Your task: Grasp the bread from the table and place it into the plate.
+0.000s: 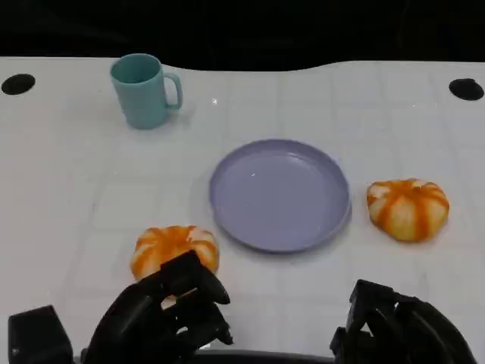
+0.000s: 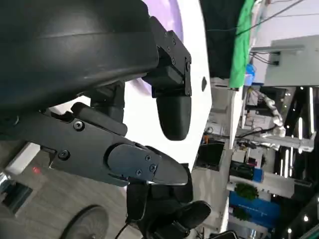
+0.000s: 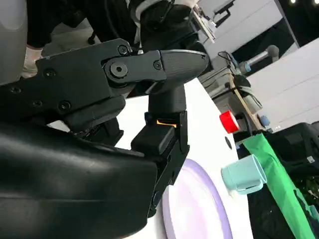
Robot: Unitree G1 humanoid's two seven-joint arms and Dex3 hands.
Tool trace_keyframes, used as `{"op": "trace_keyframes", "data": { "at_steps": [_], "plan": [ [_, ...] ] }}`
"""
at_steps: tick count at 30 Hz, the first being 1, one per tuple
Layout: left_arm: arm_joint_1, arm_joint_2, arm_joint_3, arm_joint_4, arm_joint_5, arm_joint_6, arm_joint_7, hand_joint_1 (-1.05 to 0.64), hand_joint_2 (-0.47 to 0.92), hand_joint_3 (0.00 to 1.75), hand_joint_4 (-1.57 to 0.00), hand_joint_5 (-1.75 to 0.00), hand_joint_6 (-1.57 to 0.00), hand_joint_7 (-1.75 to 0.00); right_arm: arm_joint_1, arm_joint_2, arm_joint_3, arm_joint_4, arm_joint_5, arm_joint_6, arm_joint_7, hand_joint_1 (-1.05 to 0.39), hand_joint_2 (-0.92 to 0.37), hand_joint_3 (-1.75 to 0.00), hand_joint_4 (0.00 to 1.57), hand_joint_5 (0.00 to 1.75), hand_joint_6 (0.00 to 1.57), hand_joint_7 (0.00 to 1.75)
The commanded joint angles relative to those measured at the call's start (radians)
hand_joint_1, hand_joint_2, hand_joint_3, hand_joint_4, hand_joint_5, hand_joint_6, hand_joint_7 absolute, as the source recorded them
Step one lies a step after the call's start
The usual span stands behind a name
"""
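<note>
Right now the left hand (image 1: pixel 163 315) hovers just short of the near bread (image 1: pixel 174 250), its fingers apart and holding nothing, lined up as if for a grasp from the robot's side. That bread sits on the white counter (image 1: pixel 68 189) just beside the purple plate (image 1: pixel 280 193), which has nothing in it, so the carry looks short. A second bread (image 1: pixel 408 208) lies at the plate's other side, with the right hand (image 1: pixel 402 330) low at the counter's near edge, its fingers nearly closed and idle. The teal mug (image 1: pixel 144 89) stands well apart, out of the way.
</note>
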Motion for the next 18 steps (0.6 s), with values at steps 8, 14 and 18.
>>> {"op": "trace_keyframes", "data": {
  "at_steps": [8,14,18],
  "plan": [
    [-0.023,0.122,-0.005,-0.147,0.256,-0.004,0.132,-0.67,0.92,0.16,-0.35,-1.17,-0.37,-0.6,-0.001,-0.006,0.005,-0.016,-0.007,-0.007,-0.012,-0.72,-0.92,-0.24,0.86,1.62,0.78,1.37],
    [-0.033,0.216,-0.017,-0.3,0.453,0.093,0.184,-0.65,0.92,0.1,-0.15,-0.98,-0.22,-0.28,0.0,-0.001,0.016,-0.021,-0.013,-0.012,-0.019,-0.71,-0.92,-0.24,0.85,1.62,0.78,1.37],
    [-0.042,0.276,-0.036,-0.394,0.625,0.14,0.209,-0.68,0.92,0.09,-0.11,-0.8,-0.21,-0.11,-0.001,-0.002,0.023,-0.025,-0.012,-0.007,-0.025,-0.72,-0.92,-0.24,0.85,1.62,0.78,1.38]
  ]
}}
